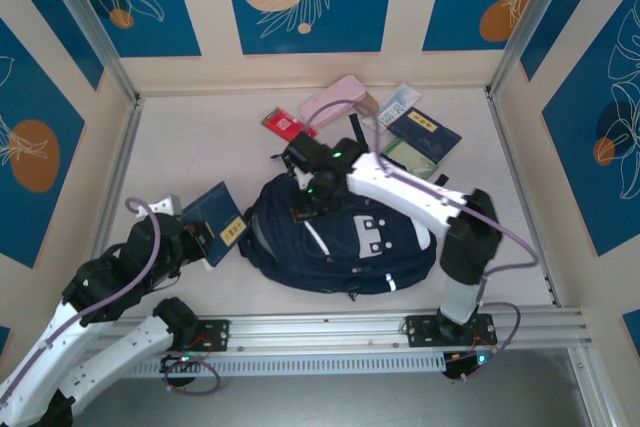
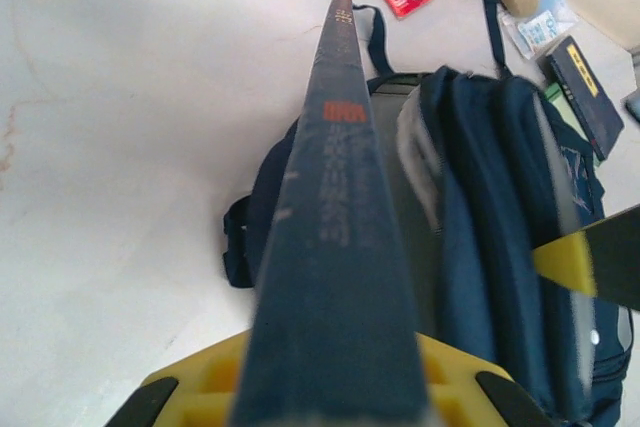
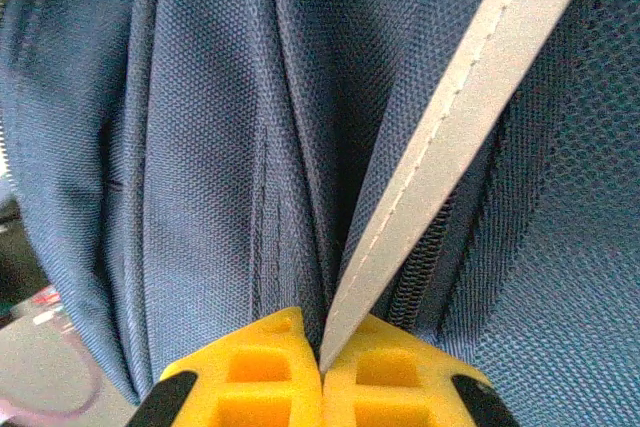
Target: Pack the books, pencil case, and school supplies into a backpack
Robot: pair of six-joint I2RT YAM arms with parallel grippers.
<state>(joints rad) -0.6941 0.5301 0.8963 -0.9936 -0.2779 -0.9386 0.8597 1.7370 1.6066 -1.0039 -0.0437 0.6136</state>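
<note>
Two arms reach out from the near edge. From above, the left arm (image 1: 110, 287) folds low at the left and holds a navy book (image 1: 215, 222) just beside the backpack (image 1: 350, 242). The right arm (image 1: 400, 187) stretches across the backpack to its far left edge. The pencil case (image 1: 335, 97) lies at the back of the bench (image 1: 180, 147).

At the left wrist, the left fingers (image 2: 200, 392) clamp the navy book edge-on.

At the right wrist, the right fingers (image 3: 265, 377) pinch closed on backpack fabric at a white stripe (image 3: 450, 117).

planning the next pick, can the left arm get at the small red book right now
Probably not: the left gripper is shut on a navy book, and the small red book lies beyond the backpack, close to the right arm.
</note>
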